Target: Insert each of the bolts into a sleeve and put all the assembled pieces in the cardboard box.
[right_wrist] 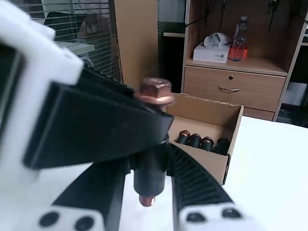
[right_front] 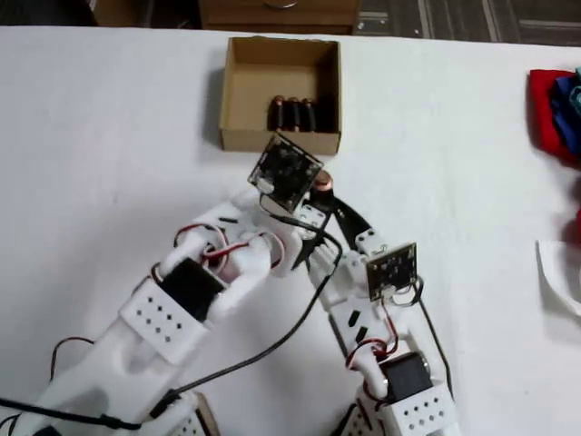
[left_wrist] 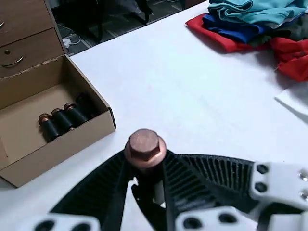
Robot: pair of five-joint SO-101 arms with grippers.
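Just near of the cardboard box [right_front: 272, 141], between the two arms: bolt [left_wrist: 144, 147] seated in sleeve [right_wrist: 149, 185], long axis upright, head up. Left gripper [left_wrist: 146, 175] clamped on the sleeve just under the head; right gripper [right_wrist: 150, 161] clamped lower down. Box straight beyond, left arm the nearer. Holds finished pieces [right_front: 292, 115], lying flat. Right wrist view: bolt tip out below the sleeve, masked by the head in left wrist view.

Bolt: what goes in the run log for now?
left tool: shut on bolted sleeve | right tool: shut on bolted sleeve | cardboard box: pieces inside
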